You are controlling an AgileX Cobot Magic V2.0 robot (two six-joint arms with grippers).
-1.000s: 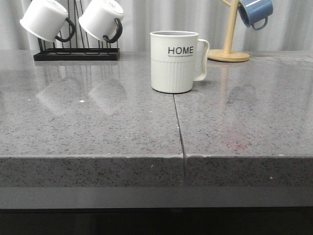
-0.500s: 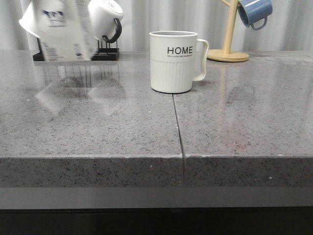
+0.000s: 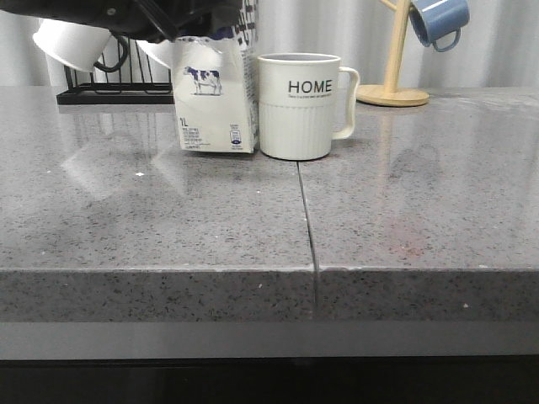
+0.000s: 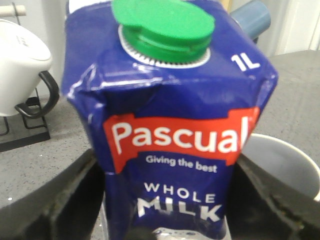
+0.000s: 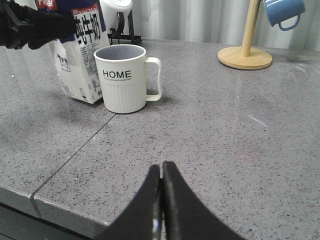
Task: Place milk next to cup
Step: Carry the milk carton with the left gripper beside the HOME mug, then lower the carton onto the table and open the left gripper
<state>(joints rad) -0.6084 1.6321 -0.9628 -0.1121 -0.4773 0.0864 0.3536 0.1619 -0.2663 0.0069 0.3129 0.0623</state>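
Note:
The milk (image 3: pixel 215 101), a tall white carton with a cow picture and a dark blue top, stands upright just left of the cup (image 3: pixel 299 105), almost touching it. Its base looks down on the grey counter. The cup is a cream mug marked "HOME" with its handle to the right. My left gripper (image 3: pixel 202 17) is shut on the carton's blue top band. The left wrist view shows the milk (image 4: pixel 175 125) between my black fingers (image 4: pixel 65 200) and the cup's rim (image 4: pixel 280 160) beside it. My right gripper (image 5: pixel 161 172) is shut and empty, high over the counter in front of the cup (image 5: pixel 122 77).
A black rack (image 3: pixel 126 94) with white, black-handled mugs (image 3: pixel 72 42) stands at the back left. A wooden stand (image 3: pixel 394 93) holding a blue mug (image 3: pixel 440 21) stands at the back right. A seam (image 3: pixel 307 219) runs down the counter to its front edge.
The milk was not in view, then came in blurred at the upper left. It has moved right and down to stand beside the cup, with my left arm above it.

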